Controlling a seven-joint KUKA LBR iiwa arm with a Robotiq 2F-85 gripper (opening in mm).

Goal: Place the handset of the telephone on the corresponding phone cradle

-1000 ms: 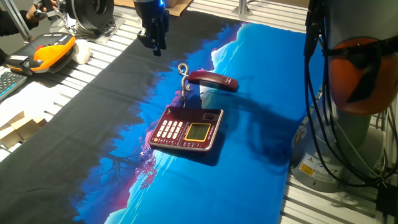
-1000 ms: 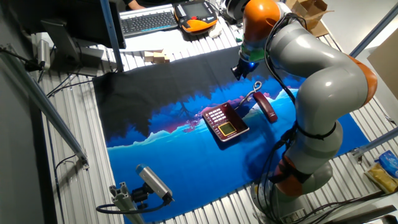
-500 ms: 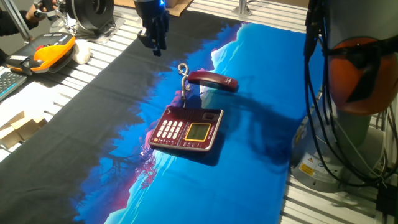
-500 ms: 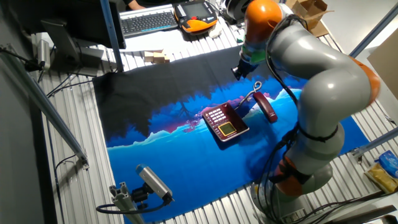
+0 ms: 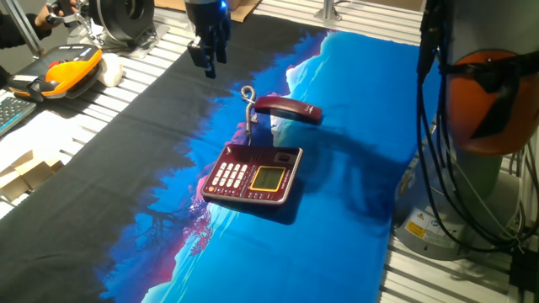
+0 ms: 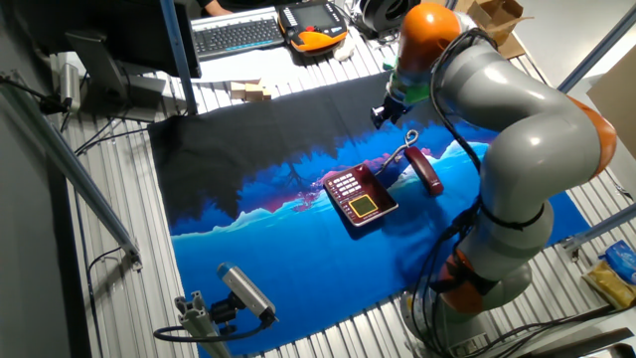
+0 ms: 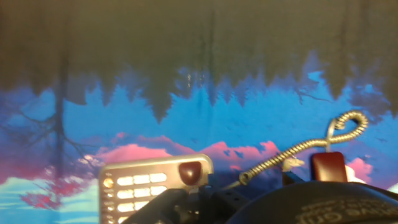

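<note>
The dark red handset (image 5: pixel 289 108) lies on the blue cloth just beyond the telephone (image 5: pixel 253 175), off the base. Its pale curly cord (image 5: pixel 248 105) loops up between them. The phone cradle (image 5: pixel 266 155) is the strip along the base's far edge, and nothing rests on it. My gripper (image 5: pixel 208 66) hangs above the black part of the cloth, beyond and left of the handset, open and holding nothing. In the other fixed view the gripper (image 6: pixel 383 114) is up-left of the handset (image 6: pixel 429 171) and straight up from the telephone (image 6: pixel 360 196). The hand view shows the keypad (image 7: pixel 146 185), the cord (image 7: pixel 298 151) and one handset end (image 7: pixel 328 167).
An orange and black device (image 5: pixel 72 67) and a white object (image 5: pixel 111 71) lie on the slatted table at the far left. A keyboard (image 6: pixel 237 33) and small wooden blocks (image 6: pixel 250 91) sit beyond the cloth. The arm's base and its cables (image 5: pixel 438 168) stand at the right.
The arm has swung a little but the gripper has stayed in place over the black cloth. The telephone, handset and cord have not moved.
</note>
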